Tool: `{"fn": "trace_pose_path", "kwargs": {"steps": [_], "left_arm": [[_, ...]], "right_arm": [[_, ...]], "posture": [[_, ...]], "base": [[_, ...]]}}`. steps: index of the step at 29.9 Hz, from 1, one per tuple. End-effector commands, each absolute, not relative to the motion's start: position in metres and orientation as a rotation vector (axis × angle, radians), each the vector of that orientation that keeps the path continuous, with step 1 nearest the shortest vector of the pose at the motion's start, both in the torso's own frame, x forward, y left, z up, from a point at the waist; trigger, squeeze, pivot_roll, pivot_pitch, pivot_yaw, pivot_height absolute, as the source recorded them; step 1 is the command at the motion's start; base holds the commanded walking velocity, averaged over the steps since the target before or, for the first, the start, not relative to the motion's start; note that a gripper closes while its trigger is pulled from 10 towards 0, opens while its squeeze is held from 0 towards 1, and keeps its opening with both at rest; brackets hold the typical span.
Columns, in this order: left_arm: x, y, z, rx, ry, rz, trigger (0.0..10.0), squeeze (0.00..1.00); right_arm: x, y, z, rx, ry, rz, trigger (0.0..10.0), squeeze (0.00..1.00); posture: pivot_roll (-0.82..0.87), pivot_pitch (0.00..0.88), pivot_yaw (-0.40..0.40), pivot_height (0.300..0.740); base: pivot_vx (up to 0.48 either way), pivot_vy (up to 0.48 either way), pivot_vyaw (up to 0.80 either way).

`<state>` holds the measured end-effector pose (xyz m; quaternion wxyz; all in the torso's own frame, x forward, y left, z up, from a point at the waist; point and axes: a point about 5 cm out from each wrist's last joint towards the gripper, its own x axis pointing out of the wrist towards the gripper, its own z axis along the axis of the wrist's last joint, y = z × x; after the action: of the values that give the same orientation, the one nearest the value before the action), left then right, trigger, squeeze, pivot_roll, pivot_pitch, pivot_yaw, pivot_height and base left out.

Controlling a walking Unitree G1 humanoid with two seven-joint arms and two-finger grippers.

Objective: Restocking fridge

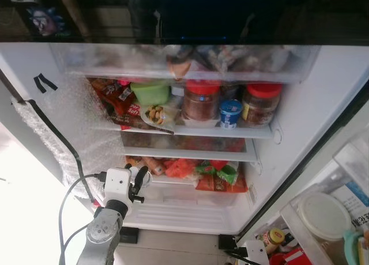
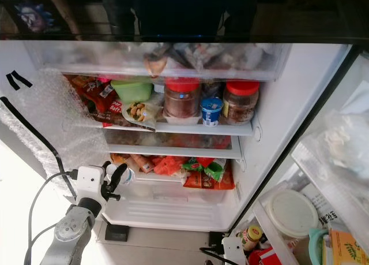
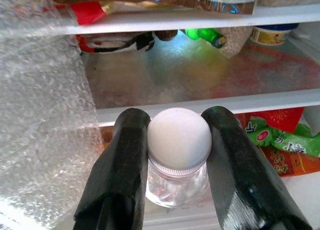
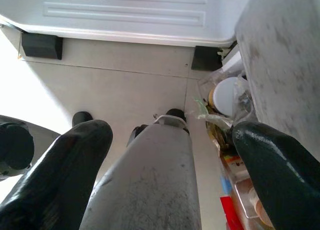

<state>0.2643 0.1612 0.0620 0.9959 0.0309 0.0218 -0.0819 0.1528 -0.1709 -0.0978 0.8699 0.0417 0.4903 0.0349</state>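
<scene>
The fridge stands open in front of me. My left gripper (image 1: pixel 140 181) is raised at the left edge of the lower shelf (image 1: pixel 190 155) and is shut on a small clear bottle (image 3: pixel 177 177) with a white cap (image 3: pixel 179 139). In the left wrist view its black fingers (image 3: pixel 117 175) press on both sides of the cap, facing an empty stretch of a glass shelf (image 3: pixel 200 74). My right gripper (image 4: pixel 170 130) hangs low and open over the floor with nothing held; my own grey leg (image 4: pixel 150 185) shows between its fingers.
The upper shelf holds two red-lidded jars (image 1: pixel 201 100), a green tub (image 1: pixel 151 92), a blue cup (image 1: pixel 230 113) and snack bags. Red and green packets (image 1: pixel 219 175) lie below, above a white drawer (image 1: pixel 184 204). Bubble wrap (image 1: pixel 75 115) lines the left wall. The door rack (image 1: pixel 323 219) at right holds tubs.
</scene>
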Motion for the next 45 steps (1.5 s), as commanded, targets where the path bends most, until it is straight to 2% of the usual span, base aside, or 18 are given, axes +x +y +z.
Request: {"fn": "trace_pose_path", "kwargs": {"steps": [1,8,11,18,21,29,37,45], "left_arm": [[0.266,0.161,0.067,0.064,0.019,-0.166,10.0,0.00],[0.267,0.161,0.068,0.065,0.017,-0.163,10.0,0.00],[0.267,0.160,0.068,0.066,0.015,-0.167,10.0,0.00],[0.267,0.160,0.068,0.066,0.015,-0.165,10.0,0.00],[0.267,0.159,0.068,0.065,0.015,-0.165,10.0,0.00],[0.267,0.160,0.067,0.066,0.016,-0.165,10.0,0.00],[0.268,0.159,0.068,0.063,0.013,-0.168,10.0,0.00],[0.272,0.160,0.077,0.061,-0.028,-0.169,10.0,0.00]], "right_arm": [[0.152,-0.175,-0.098,0.089,1.019,0.047,10.0,0.00],[0.152,-0.175,-0.098,0.087,1.024,0.054,10.0,0.00],[0.152,-0.174,-0.098,0.100,1.015,0.062,10.0,0.00],[0.154,-0.173,-0.096,0.115,0.993,0.079,10.0,0.00],[0.156,-0.172,-0.095,0.058,0.990,0.134,10.0,0.00],[0.167,-0.169,-0.089,-0.263,0.931,0.379,10.0,0.00],[0.165,-0.168,-0.091,-0.323,0.964,0.426,10.0,0.00],[0.163,-0.168,-0.092,-0.299,0.977,0.412,10.0,0.00]], "posture": [[0.03,0.066,-0.004,0.695],[0.03,0.066,-0.004,0.695],[0.03,0.066,-0.005,0.670],[0.03,0.066,-0.005,0.648],[0.04,0.066,-0.005,0.648],[0.03,0.068,-0.006,0.648],[0.03,0.062,-0.004,0.648],[0.03,0.051,0.001,0.648]], "base": [[0.000,0.000,0.00],[0.000,0.000,0.00],[0.000,0.000,0.00],[0.000,0.000,0.00],[0.000,0.000,0.00],[0.000,0.000,0.00],[0.000,0.000,0.00],[0.000,0.000,0.00]]}}
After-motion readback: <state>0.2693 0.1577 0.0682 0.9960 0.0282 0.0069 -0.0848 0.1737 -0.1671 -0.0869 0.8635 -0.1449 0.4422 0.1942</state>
